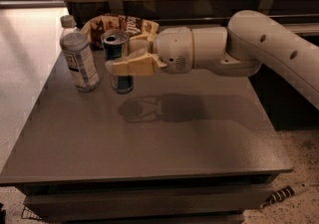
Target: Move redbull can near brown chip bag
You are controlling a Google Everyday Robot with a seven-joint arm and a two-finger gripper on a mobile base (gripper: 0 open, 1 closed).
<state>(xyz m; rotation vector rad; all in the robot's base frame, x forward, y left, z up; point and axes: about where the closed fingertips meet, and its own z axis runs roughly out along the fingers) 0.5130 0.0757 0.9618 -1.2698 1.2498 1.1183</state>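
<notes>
The redbull can [119, 81], blue and silver with a silver top, is upright and held off the table in my gripper [122, 58]. The gripper is shut on the can from the right, and its cream fingers [133, 65] cover the can's middle. The can's shadow lies on the table below it. The brown chip bag [115, 23], dark brown with white lettering and yellow ends, lies at the table's far edge just behind the can. Part of the bag is hidden by the can and the gripper.
A clear plastic water bottle [79, 56] with a white cap stands just left of the can. The dark table [164, 143] ends at a wooden wall at the back. My white arm [259, 49] reaches in from the right. Tiled floor lies to the left.
</notes>
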